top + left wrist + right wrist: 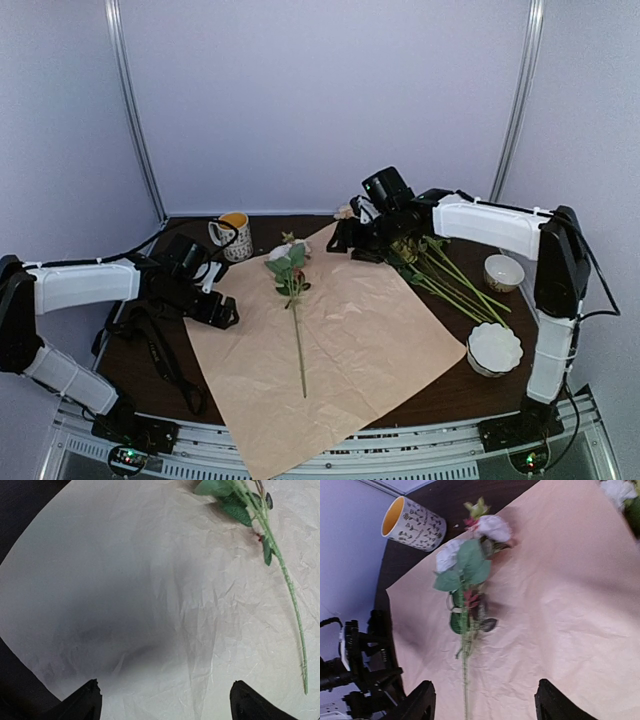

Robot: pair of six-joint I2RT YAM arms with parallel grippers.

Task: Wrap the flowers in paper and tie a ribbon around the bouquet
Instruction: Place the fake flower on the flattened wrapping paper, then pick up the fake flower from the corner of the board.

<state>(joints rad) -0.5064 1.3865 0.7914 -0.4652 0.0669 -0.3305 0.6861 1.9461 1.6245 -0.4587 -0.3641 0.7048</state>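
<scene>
Barely begun. Finds the paper (360, 350) spread peach-side up across the table (450, 395), a single stem (297, 320) on it, remaining flowers (450, 280) heaped near the right edge. Shows left gripper (225, 312) and right gripper (345, 238) gaping, empty. Leaves gathering, wrapping, tying the ribbon (160, 365).

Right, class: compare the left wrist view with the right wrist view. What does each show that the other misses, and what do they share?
Only the left wrist view: the thin tail end of the flower stem, plus the open left gripper from close up. Only the right wrist view: the mug, the pale blooms, and the open right gripper. Both: the peach paper with that flower's green leaves and upper stem lying on it.
</scene>
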